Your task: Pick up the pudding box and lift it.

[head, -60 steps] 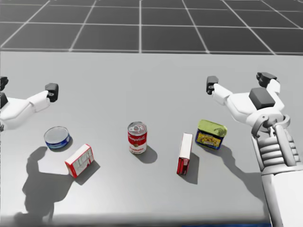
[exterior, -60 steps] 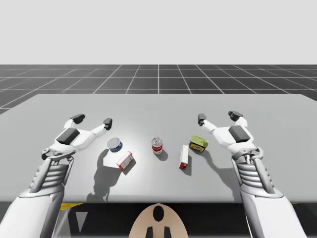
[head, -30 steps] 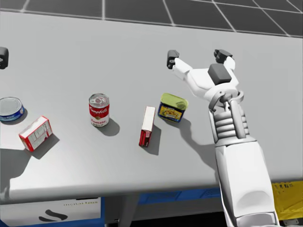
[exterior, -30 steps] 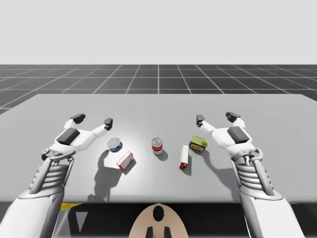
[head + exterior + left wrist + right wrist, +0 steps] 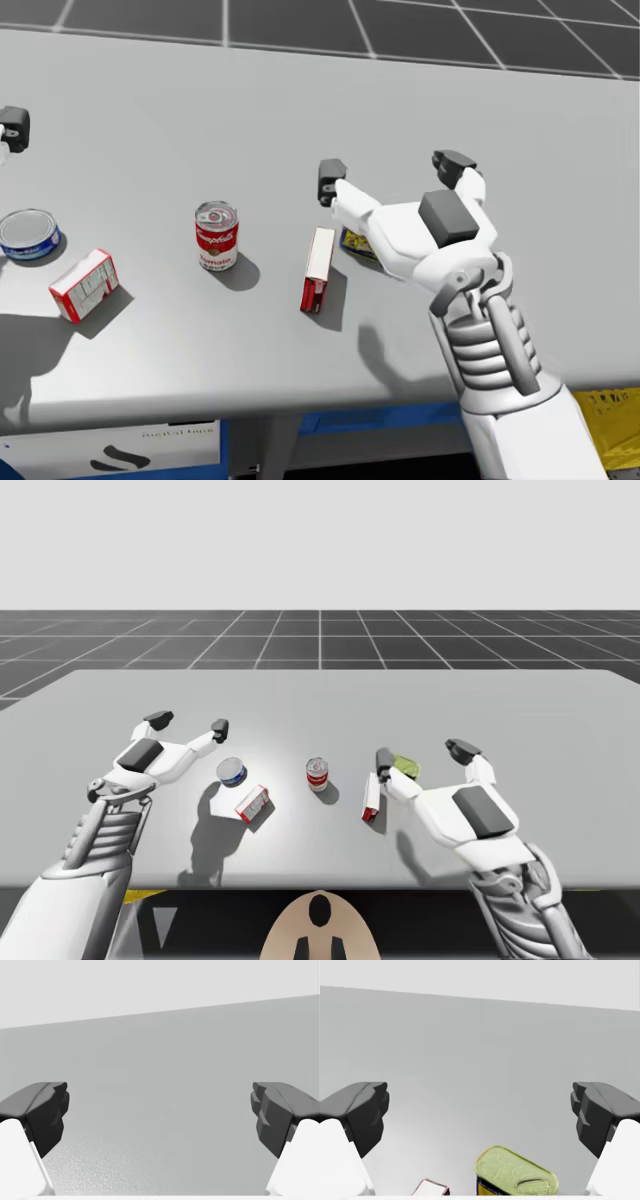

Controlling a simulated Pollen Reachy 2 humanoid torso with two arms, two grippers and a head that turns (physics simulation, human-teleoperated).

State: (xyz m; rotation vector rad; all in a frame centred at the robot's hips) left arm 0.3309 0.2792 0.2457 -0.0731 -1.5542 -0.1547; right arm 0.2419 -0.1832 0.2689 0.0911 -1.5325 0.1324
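Two arms reach over the grey worktop (image 5: 320, 695), and only my right one has moved. Within the last second its gripper (image 5: 421, 755) has swung inward from the far right and closer to me, and my head has turned right and down after it. Its fingers are spread wide and empty, hovering above the yellow-topped tin (image 5: 406, 765).

My left gripper (image 5: 188, 722) has kept its place, fingers equally wide and holding nothing.

I take the slim red-and-white box (image 5: 371, 798), standing on its long edge near the worktop's middle, for the pudding box. It sits just beside the tin, at the tin's 7 o'clock, and the right gripper is not yet over it. The approach looks under way, with the grasp still ahead.

The tin crowds the box's far corner and could catch a finger. The red soup can (image 5: 317, 774) stands apart at the box's 10 o'clock. The smaller red-and-white box (image 5: 252, 803) and the blue flat can (image 5: 231, 772) lie well off towards 9 o'clock.
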